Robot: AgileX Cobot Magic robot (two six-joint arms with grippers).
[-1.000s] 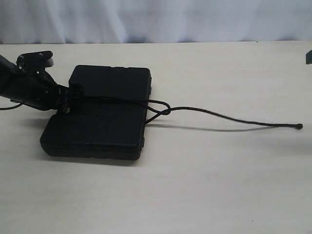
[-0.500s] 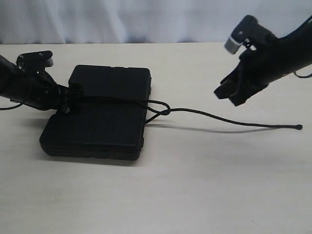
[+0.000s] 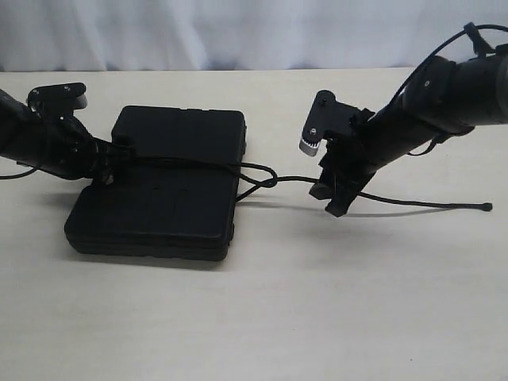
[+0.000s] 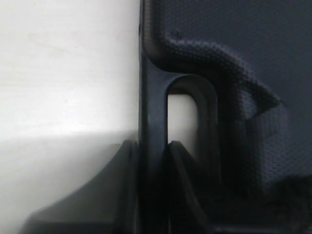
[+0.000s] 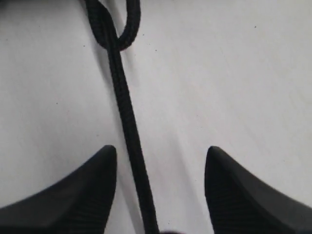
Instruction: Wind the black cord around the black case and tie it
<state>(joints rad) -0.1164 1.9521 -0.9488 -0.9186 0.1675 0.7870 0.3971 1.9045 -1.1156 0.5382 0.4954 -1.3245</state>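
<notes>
The black case (image 3: pixel 159 190) lies flat at the left of the table. The black cord (image 3: pixel 413 202) crosses its lid, forms a loose loop (image 3: pixel 266 178) just off the case's right edge, then trails right to a small knob (image 3: pixel 486 206). My left gripper (image 3: pixel 111 163) is at the case's left edge, its jaws (image 4: pixel 151 144) shut on the bar of the handle slot of the case (image 4: pixel 219 48). My right gripper (image 3: pixel 329 201) hangs open low over the cord beside the loop. The cord (image 5: pixel 126 117) runs between its fingers (image 5: pixel 161 148), untouched.
The pale table (image 3: pixel 278 317) spreads wide in front of and behind the case. A white curtain (image 3: pixel 238 32) closes off the back. The right arm (image 3: pixel 444 95) reaches in from the upper right, above the cord's free end.
The right arm entered from the right, swung left and came down to straddle the cord beside the loop. The left gripper, case and cord stayed put.
</notes>
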